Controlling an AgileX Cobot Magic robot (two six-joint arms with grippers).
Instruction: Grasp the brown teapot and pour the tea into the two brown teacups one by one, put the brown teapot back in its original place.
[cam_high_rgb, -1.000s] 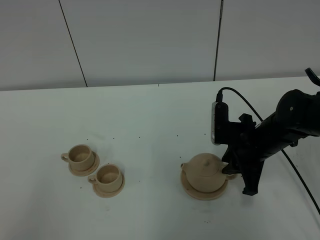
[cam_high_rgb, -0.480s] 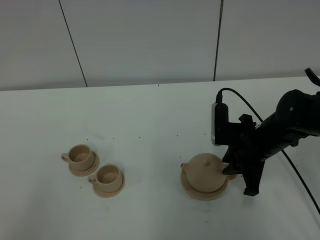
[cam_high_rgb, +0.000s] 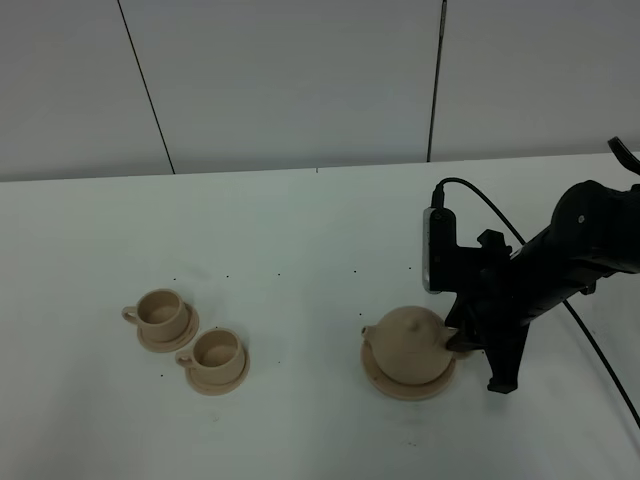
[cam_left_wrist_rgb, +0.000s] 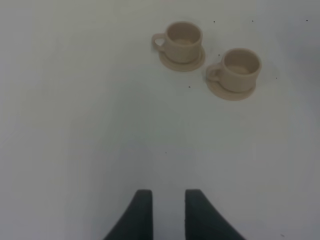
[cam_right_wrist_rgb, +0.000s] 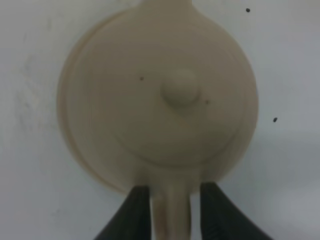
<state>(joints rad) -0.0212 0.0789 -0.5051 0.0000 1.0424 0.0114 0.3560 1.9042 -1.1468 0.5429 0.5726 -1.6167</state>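
The brown teapot (cam_high_rgb: 405, 340) sits on its wide saucer (cam_high_rgb: 385, 386) right of centre. My right gripper (cam_high_rgb: 462, 345) is at the pot's right side. In the right wrist view the teapot (cam_right_wrist_rgb: 160, 95) fills the frame, and the gripper (cam_right_wrist_rgb: 170, 202) has one finger on each side of the loop handle (cam_right_wrist_rgb: 171, 210). The two brown teacups (cam_high_rgb: 160, 312) (cam_high_rgb: 216, 352) stand on small saucers at the left, apart from both grippers. The left wrist view shows both cups (cam_left_wrist_rgb: 183, 37) (cam_left_wrist_rgb: 241, 65) far ahead of my left gripper (cam_left_wrist_rgb: 168, 202), which is empty with a narrow gap.
A black cable (cam_high_rgb: 490, 205) loops over the right arm (cam_high_rgb: 570, 255). The white table (cam_high_rgb: 300, 250) has small dark specks. A grey panelled wall (cam_high_rgb: 300, 80) rises behind the table's far edge.
The right gripper has crept slightly closer onto the teapot's handle. The teapot, the cups and the left gripper's view stay the same.
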